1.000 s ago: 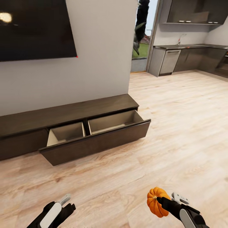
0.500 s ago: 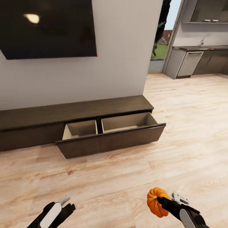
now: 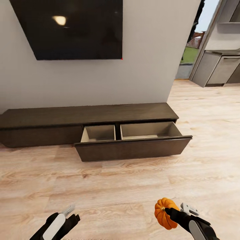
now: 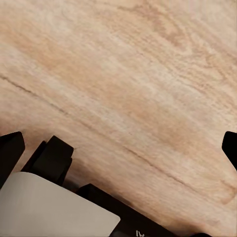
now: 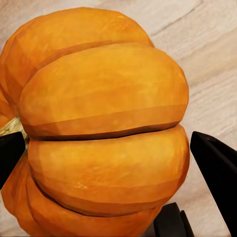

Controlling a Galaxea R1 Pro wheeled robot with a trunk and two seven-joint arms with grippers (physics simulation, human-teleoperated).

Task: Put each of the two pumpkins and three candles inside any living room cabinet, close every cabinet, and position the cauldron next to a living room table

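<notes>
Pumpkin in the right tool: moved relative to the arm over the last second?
No. The pumpkin sits the same against the right tool; only the cabinet slid rightward in view, so the camera moved.

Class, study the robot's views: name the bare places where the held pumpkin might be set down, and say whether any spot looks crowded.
The open drawer of the cabinet has two compartments, both apparently bare: a narrower left one and a wider right one, split by a divider. The cabinet's flat top is bare too, as is the wood floor before it. Nowhere looks crowded. The right gripper holds the pumpkin.
</notes>
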